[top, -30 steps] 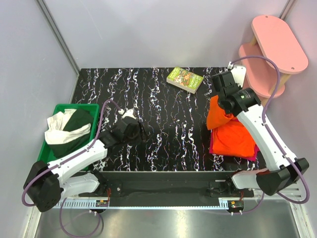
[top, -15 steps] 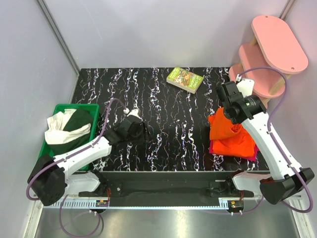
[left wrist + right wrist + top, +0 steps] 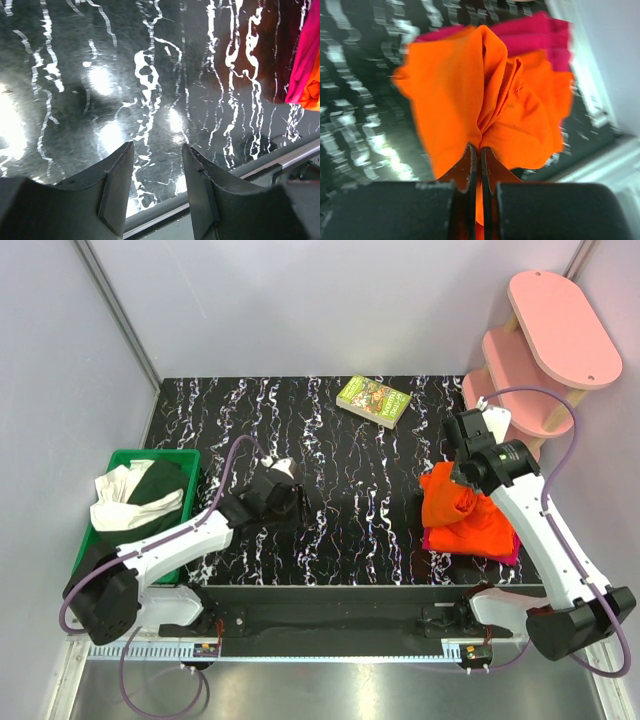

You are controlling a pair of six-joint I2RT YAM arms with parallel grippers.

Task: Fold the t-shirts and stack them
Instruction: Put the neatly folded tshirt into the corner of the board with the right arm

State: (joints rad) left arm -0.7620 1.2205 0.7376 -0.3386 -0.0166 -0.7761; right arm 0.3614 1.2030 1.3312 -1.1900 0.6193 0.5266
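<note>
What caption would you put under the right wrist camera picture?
The right gripper pinches a bunched fold of the orange t-shirt, with the magenta t-shirt peeking out behind it.

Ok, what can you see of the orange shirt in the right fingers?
The orange shirt is plain, bright, soft cloth, bunched and creased rather than flat. The right fingers are shut on a pinched fold of it and hold that part up, while the rest drapes over the magenta shirt at the right near side of the table. Nothing else visibly touches it.
</note>
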